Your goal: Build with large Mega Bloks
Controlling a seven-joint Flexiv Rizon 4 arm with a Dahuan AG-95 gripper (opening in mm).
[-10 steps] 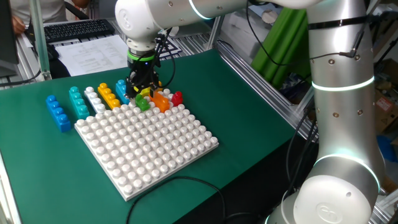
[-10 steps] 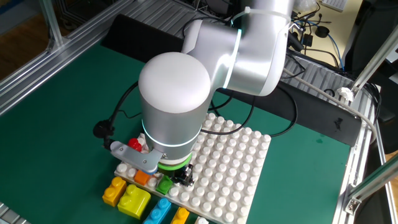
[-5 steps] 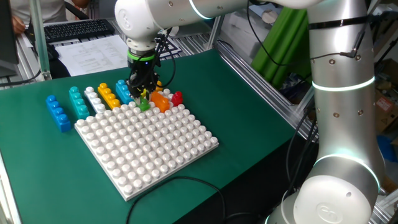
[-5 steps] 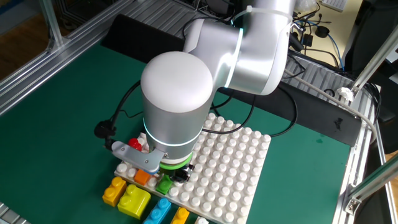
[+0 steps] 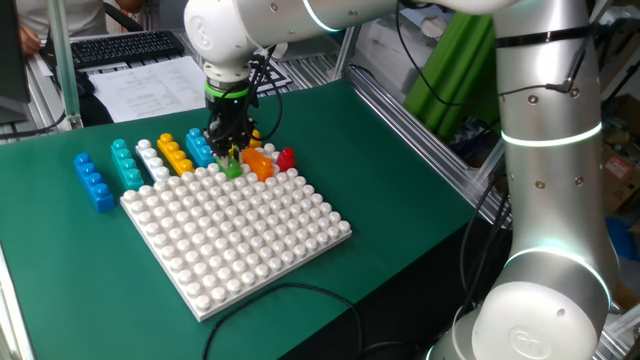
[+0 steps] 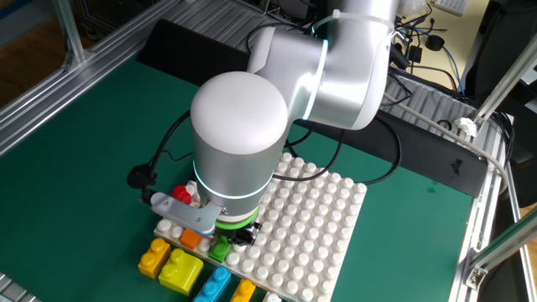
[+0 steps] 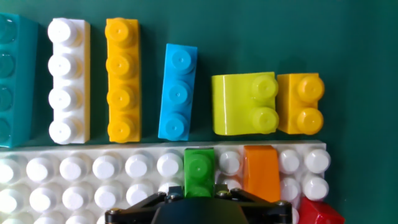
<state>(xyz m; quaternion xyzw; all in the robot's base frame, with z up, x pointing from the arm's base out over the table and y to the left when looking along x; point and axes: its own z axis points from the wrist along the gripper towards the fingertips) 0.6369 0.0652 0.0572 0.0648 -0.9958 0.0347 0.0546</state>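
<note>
The gripper points straight down over the back edge of the white baseplate, right above the small green brick that sits on the plate's edge row. In the hand view the green brick runs down into the dark gripper body at the bottom of the picture, and the fingertips themselves are hidden there, so I cannot tell whether the jaws are already clamped on the brick or just close beside it.

The step in hand looks like a grasp of this green brick. To do it well, the jaws should close squarely on its two flat sides, not on the stud, and stay centred so the brick does not twist. The orange brick stands on the plate just to one side, with only one white stud between them, so the finger on that side needs to slide down into a narrow gap without nudging it. The red brick sits at the plate's corner, a little further off.

If the brick is pressed onto the studs, a straight vertical pull is safest; a tilted pull could lift or shift the plate. The loose bricks on the green tabletop behind the plate, the blue brick, the yellow-green brick and the long yellow brick, lie clear of the gripper.
</note>
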